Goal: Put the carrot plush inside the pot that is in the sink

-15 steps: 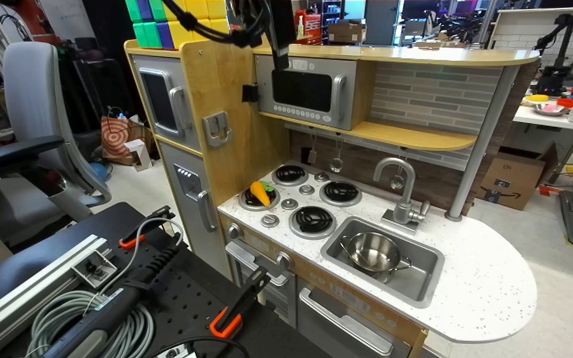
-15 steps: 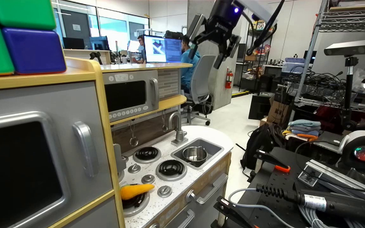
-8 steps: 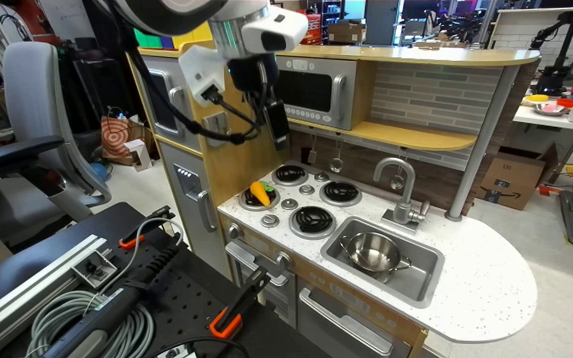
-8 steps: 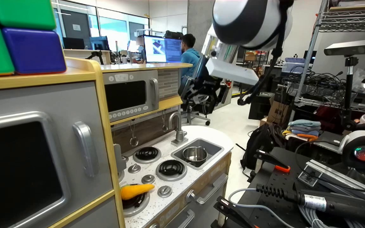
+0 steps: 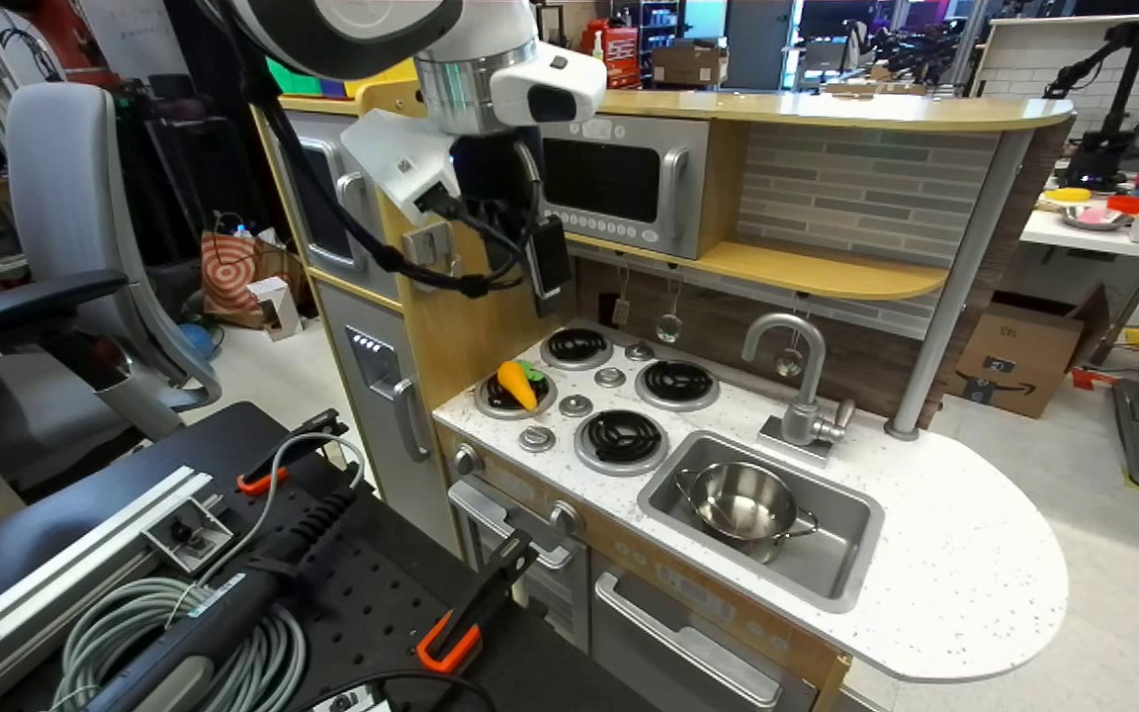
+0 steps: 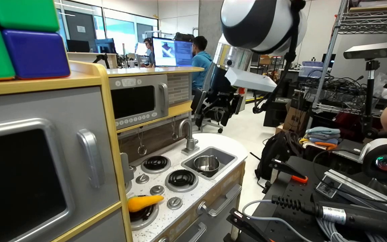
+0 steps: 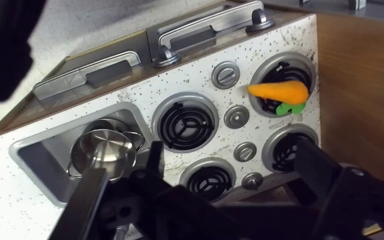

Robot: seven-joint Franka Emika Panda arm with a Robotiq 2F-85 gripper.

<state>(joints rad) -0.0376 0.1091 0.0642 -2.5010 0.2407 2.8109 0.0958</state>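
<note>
End effector (image 6: pixel 212 120): released, its two fingers (image 7: pixel 315 160) spread with a gap between them, raised above the counter (image 5: pixel 965 554); we see this in the wrist view.
Carrot (image 7: pixel 280 91): soft, orange and green-leafed, lying on a burner (image 7: pixel 292 72) below the end effector and apart from it; we find it toward the right of the wrist view.
Pot (image 7: pixel 103 148): shiny steel with looped handles, inside the sink (image 5: pixel 832 554), likewise below the end effector and apart from it; we see it toward the left of the wrist view.
Other burners (image 7: pixel 185 123): three in black and grey, lower than the end effector; a finger covers part of one in our wrist view.
Faucet (image 5: pixel 802 396): curved and grey, on the counter beside the sink, off to one side of the end effector in both exterior views.
Microwave (image 5: pixel 609 178): grey-fronted, behind the end effector in an exterior view, partly covered by the arm (image 5: pixel 471 94).
</note>
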